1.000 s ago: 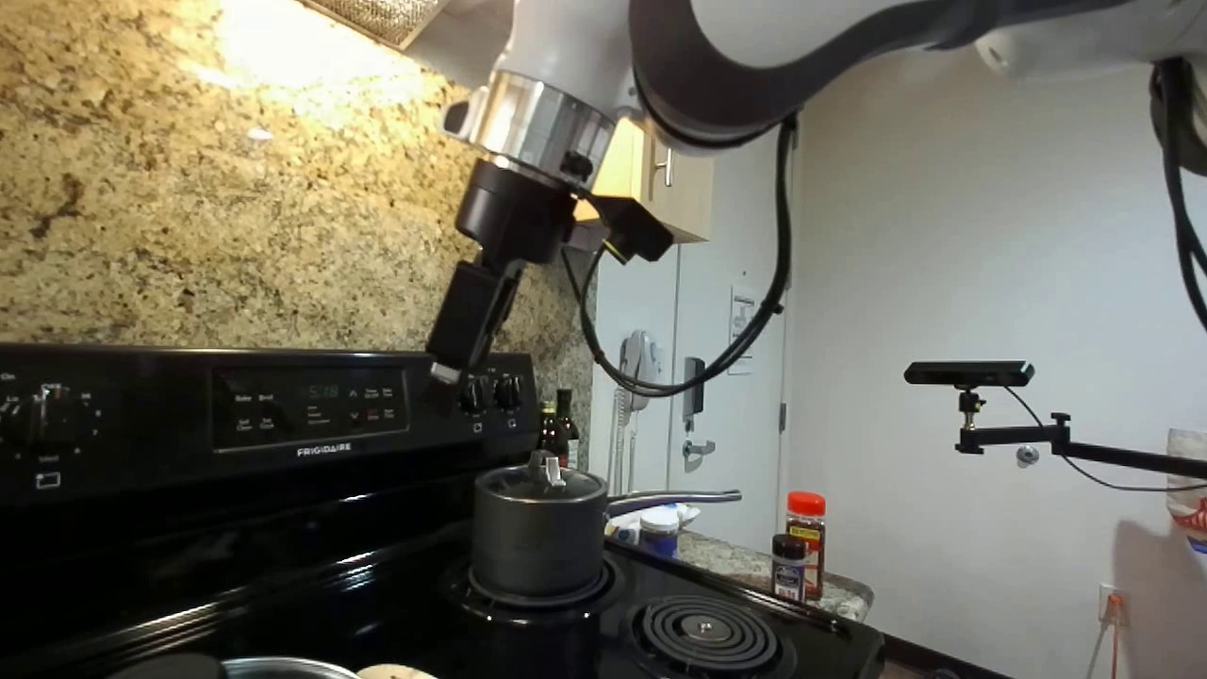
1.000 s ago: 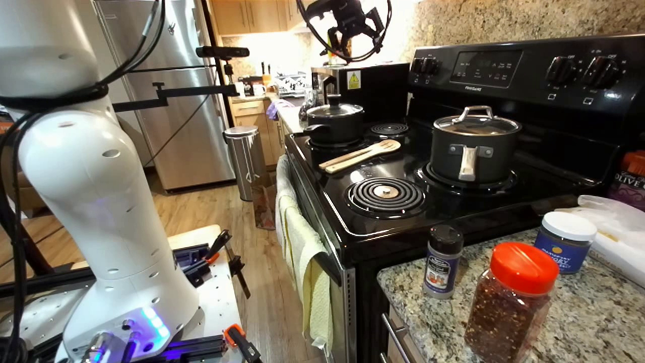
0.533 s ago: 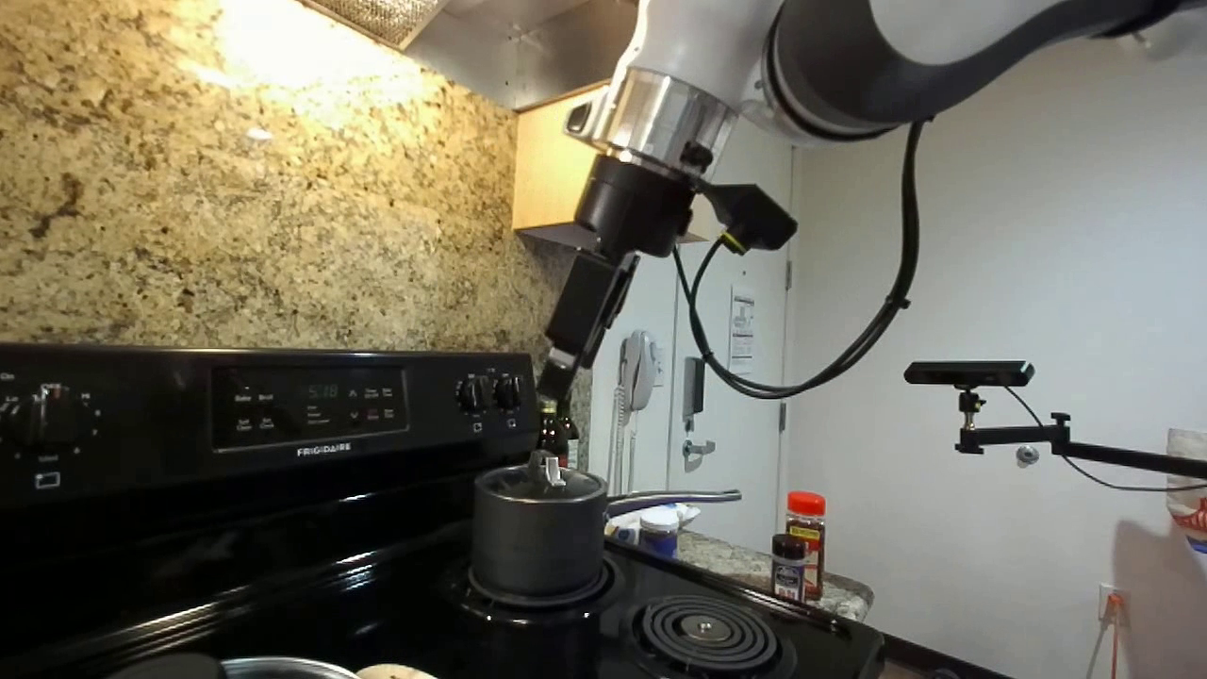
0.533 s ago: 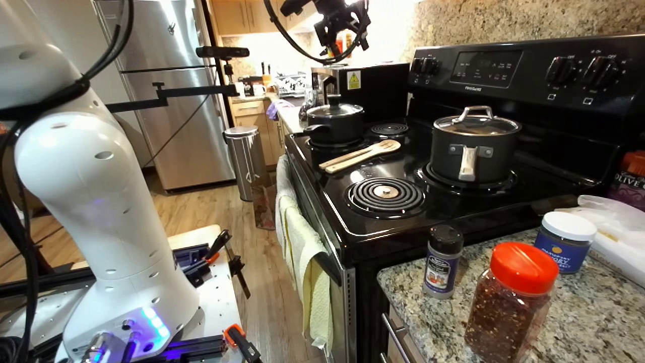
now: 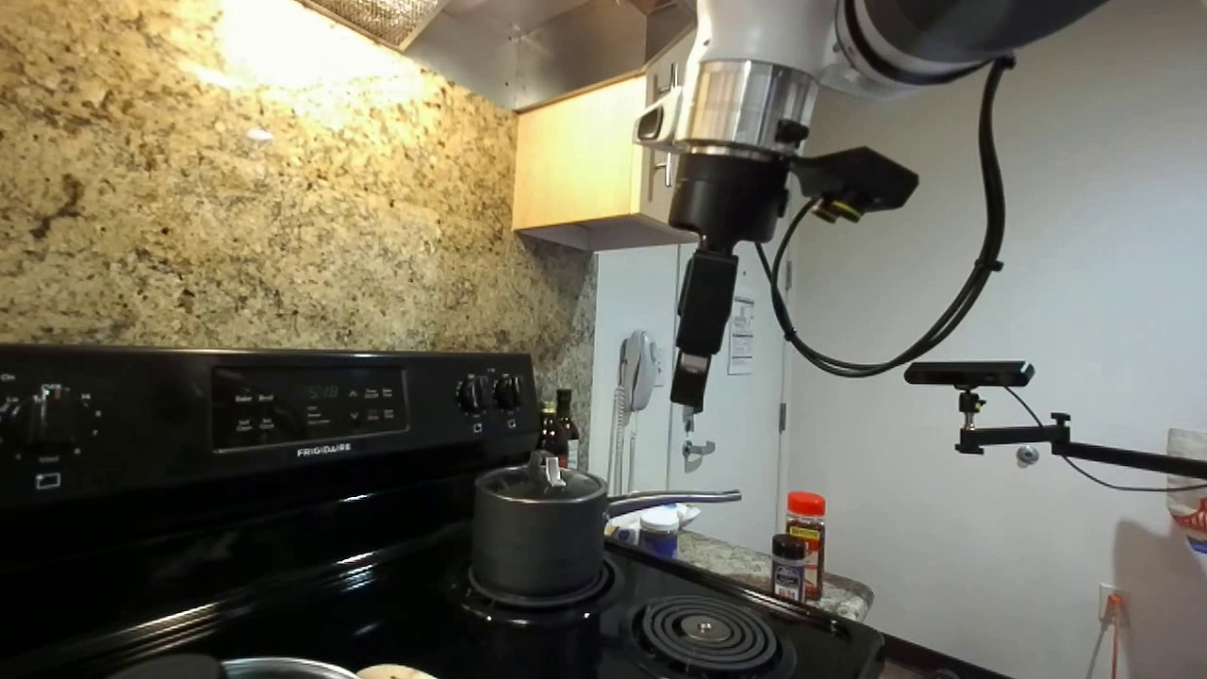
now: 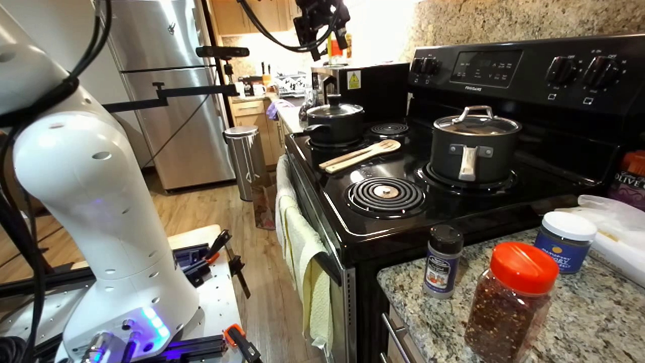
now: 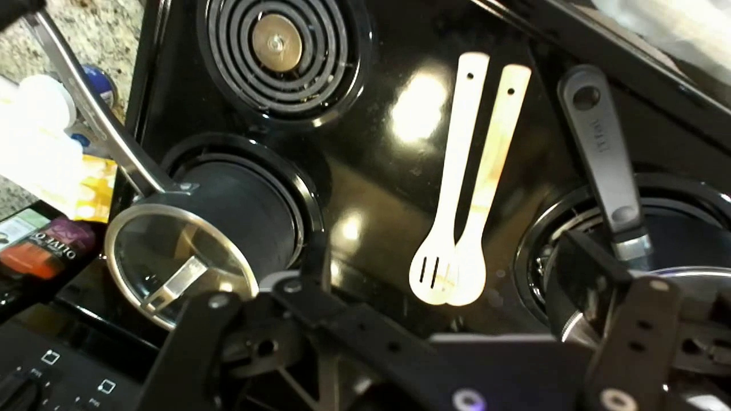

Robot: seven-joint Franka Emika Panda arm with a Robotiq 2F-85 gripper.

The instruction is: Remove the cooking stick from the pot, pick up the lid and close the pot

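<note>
Pot: in an exterior view we see it upright on a rear burner of the stove, dark grey and straight-sided, with a long metal handle.
Lid: clear glass, seated on that pot's rim.
Gripper: it hangs higher than the pot and apart from it, fingertips downward; side-on as we have it, we cannot read its gap here.
Second pot: in an exterior view we find it upright at the stove's far end, its own knobbed glass lid on.
Wooden utensils: two lie on the stove between the second pot and the near front burner.
Counter: beside the stove we count a dark-capped bottle, a red-capped jar and a white-capped blue jar.
Towel: pale yellow, draped over the stove's front.
Fingers: in the wrist view we see them spread wide, with the utensils' overlapping heads, one slotted, showing between them, down on the stove.
Pot and second pot: we see the former at the left, lid in place, the latter at the right, partly hidden by the gripper.
</note>
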